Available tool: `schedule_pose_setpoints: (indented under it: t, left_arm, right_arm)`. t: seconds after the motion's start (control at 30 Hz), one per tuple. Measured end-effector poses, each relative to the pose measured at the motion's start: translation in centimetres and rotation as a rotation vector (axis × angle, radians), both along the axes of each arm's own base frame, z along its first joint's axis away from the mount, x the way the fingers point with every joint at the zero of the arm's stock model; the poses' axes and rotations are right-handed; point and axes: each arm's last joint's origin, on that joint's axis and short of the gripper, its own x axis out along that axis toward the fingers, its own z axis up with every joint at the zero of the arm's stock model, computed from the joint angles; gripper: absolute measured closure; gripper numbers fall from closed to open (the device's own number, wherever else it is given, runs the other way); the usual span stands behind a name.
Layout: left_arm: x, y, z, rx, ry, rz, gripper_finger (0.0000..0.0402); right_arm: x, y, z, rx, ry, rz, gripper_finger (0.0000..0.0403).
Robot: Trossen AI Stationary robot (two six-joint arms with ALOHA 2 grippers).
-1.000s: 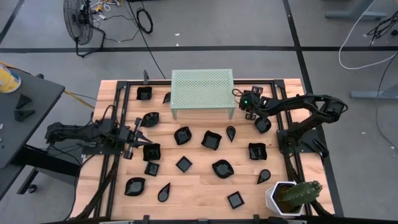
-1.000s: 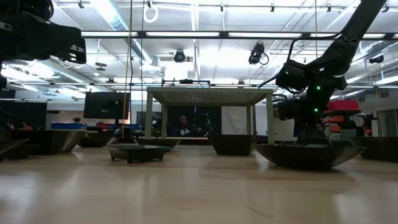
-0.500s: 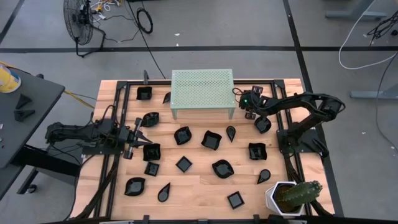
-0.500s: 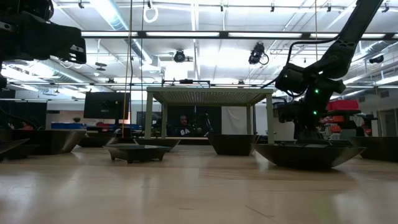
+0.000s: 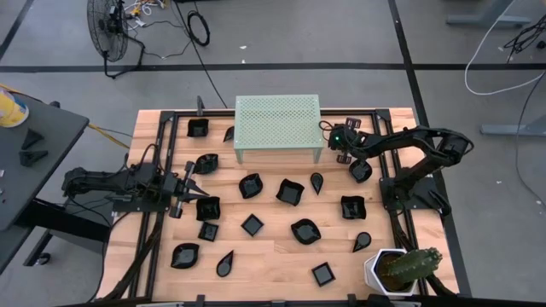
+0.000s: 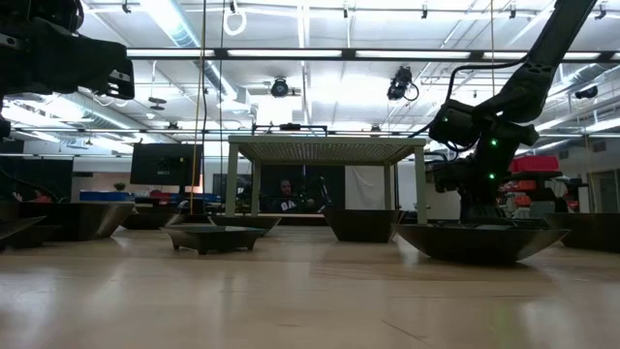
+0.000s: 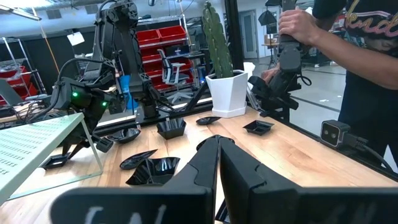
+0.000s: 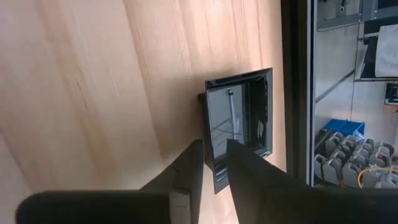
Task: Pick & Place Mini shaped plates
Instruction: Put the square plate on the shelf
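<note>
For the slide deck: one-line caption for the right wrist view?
Right hand closing its fingers over the rim of a square black mini plate on the wooden table.

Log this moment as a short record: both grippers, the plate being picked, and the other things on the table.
right gripper: jaws closing on the rim of the square plate, beside the stand's right end
left gripper: jaws shut, holding nothing, waiting at the table's left side
other plates: scattered across the table
green stand: far middle
cactus pot: near right corner
</note>
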Motion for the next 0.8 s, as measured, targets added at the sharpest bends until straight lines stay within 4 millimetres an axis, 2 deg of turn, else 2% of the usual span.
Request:
schedule_pose_setpoints:
  t: [0.8]
  left_arm:
    - [0.00, 0.00, 0.00, 0.000, 0.000, 0.000, 0.0378]
  right_arm:
    - [0.00, 0.01, -0.01, 0.002, 0.009, 0.013, 0.0399]
